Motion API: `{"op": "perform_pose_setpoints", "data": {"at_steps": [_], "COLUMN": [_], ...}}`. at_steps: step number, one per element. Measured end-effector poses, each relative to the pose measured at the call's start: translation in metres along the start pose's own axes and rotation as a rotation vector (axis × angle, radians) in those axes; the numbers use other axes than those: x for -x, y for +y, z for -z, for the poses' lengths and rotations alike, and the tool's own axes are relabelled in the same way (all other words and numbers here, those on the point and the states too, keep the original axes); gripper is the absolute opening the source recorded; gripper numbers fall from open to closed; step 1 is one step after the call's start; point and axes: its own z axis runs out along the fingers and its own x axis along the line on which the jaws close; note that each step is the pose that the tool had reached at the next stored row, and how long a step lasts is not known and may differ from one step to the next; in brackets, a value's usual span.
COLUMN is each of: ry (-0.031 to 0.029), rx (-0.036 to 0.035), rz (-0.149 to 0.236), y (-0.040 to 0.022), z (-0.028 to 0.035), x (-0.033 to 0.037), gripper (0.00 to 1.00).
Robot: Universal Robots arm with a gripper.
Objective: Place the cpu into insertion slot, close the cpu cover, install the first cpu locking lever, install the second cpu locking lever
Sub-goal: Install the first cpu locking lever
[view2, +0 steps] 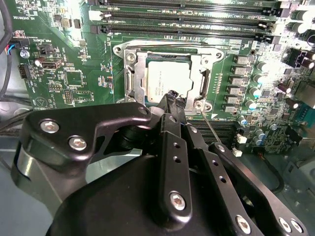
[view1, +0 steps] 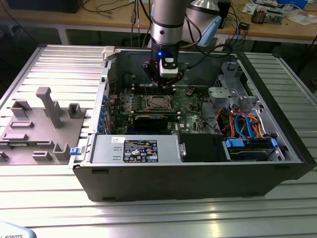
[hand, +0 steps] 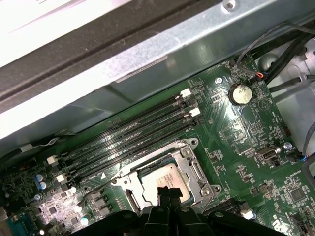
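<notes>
Second wrist view — gripper (view2: 173, 98), fingers together and empty, hides part of the cpu (view2: 165, 78).

Arm (view1: 168, 20) stands vertical in the exterior view, wrist (view1: 161, 54) straight below it with a blue light lit. Gripper (view1: 163, 82) points straight down, set low. Second wrist view: black fingers (view2: 172, 147) converge to one narrow tip, jaws closed together. First wrist view: fingertips (hand: 166, 194) meet, no gap.

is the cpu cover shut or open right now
Shut. In the second wrist view the cpu cover lies flat as a frame around the cpu, whose grey top shows through its square opening.
</notes>
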Motion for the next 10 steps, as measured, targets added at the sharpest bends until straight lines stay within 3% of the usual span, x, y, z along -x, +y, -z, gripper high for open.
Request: {"op": "perform_pose_setpoints", "data": {"at_steps": [10], "ry": [0.0], "rx": [0.0], "rz": [0.005], "y": [0.0], "z": [0.0], "x": [0.0], "gripper": [0.11]}}
